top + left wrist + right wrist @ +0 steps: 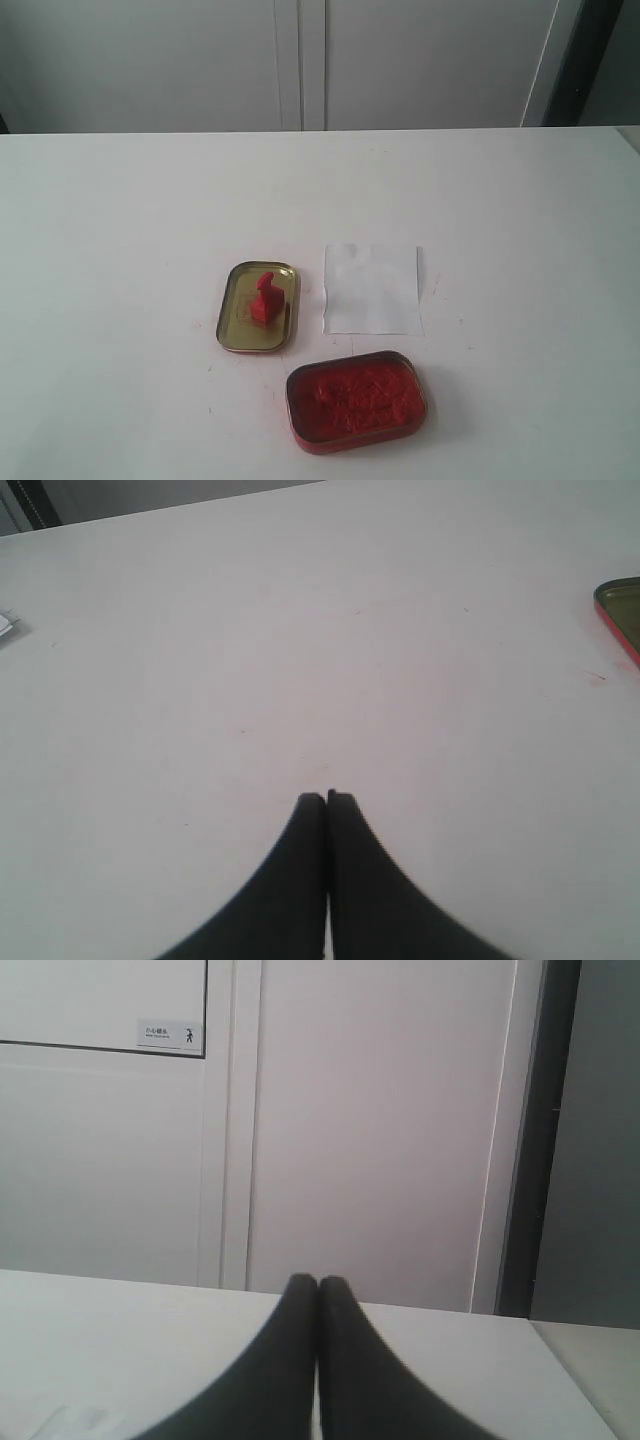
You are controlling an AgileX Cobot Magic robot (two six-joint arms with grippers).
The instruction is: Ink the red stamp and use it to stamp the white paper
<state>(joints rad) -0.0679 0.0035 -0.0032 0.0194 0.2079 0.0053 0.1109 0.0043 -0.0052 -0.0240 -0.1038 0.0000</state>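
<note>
Left gripper and right gripper are sitting pinched together, the left well apart from one tiny red plastic stamp, one square white paper sheet, one gold metal tin and one red-paste tin.

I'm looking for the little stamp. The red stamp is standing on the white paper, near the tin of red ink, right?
No. The red stamp stands inside the shallow gold tin, beside the white paper, not on it. The tin of red ink is near. The exterior view shows this.
</note>
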